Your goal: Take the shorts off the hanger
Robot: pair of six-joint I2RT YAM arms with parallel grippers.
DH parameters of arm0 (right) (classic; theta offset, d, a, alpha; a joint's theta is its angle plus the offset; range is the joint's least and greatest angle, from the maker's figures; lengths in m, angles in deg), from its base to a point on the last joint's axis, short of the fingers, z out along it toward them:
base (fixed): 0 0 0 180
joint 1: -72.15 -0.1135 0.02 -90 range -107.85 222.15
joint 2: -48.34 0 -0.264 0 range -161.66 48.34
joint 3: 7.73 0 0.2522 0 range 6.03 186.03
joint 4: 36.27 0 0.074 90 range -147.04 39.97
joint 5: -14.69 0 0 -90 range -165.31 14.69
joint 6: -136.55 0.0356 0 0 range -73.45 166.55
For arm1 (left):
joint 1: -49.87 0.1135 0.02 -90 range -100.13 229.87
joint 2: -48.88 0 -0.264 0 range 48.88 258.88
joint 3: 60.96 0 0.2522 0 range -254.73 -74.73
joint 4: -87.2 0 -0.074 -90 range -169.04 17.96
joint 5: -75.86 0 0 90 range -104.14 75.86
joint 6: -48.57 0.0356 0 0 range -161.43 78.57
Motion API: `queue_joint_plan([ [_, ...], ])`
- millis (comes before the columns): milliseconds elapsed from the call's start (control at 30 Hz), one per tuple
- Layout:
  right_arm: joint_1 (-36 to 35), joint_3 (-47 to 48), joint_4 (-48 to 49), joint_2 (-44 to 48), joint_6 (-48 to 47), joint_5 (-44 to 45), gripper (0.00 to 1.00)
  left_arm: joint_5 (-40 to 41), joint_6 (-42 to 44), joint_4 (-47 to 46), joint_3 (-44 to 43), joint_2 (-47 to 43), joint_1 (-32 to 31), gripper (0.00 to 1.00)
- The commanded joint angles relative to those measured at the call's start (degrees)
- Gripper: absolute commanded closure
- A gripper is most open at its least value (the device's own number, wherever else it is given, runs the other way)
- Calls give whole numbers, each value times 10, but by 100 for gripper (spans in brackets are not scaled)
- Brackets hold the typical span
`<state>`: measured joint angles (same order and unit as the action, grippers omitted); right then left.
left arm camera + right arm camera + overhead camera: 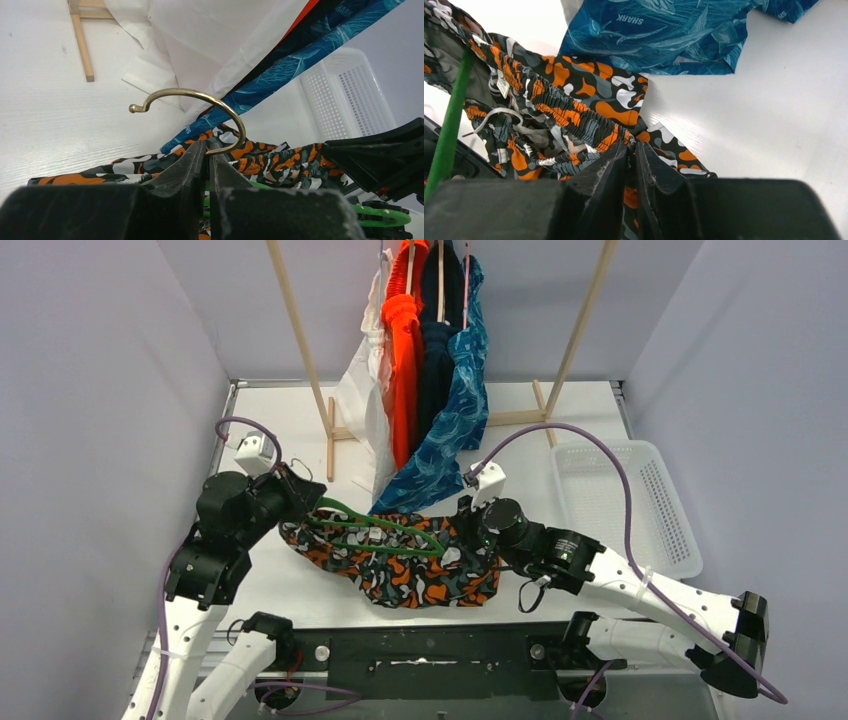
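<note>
The black-orange-white camouflage shorts (400,580) are held up above the table by my two grippers, still threaded on a green hanger (380,530). My left gripper (290,495) sits at their left end, shut on the hanger's brass hook (200,95), which rises from between the fingertips (197,150). At the right end, my right gripper (470,525) is shut on the shorts' elastic waistband (574,120); the fabric is pinched at the tips of that gripper (631,145). A white drawstring (494,114) hangs loose inside the waist.
White (360,390), orange (403,360), navy (435,360) and blue leaf-patterned shorts (450,430) hang from a wooden rack (300,340) at the back, the blue hem touching the table. A white perforated basket (620,500) stands at the right.
</note>
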<state>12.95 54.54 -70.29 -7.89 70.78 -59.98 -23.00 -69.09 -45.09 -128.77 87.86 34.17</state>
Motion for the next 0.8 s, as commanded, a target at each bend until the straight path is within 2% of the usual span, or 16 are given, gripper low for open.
queue_joint_plan([
  [0,4,41,-6,5,-8,5,84,-12,5,-40,-6,-1,3,100],
  [167,4,47,-11,36,8,-7,66,-18,13,-37,7,6,4,100],
  [267,4,35,16,70,10,-49,48,-24,12,-39,23,7,4,100],
  [467,4,-14,115,141,-1,-156,23,-28,14,-48,43,6,4,100],
  [567,5,-25,132,141,-7,-208,17,-31,14,-49,43,8,3,100],
  [667,4,-5,94,88,-30,-250,10,-35,15,-52,44,8,3,100],
  [700,3,7,78,69,-35,-248,10,-36,14,-54,43,7,3,100],
  [767,3,24,61,35,-48,-269,18,-40,13,-53,43,7,3,100],
])
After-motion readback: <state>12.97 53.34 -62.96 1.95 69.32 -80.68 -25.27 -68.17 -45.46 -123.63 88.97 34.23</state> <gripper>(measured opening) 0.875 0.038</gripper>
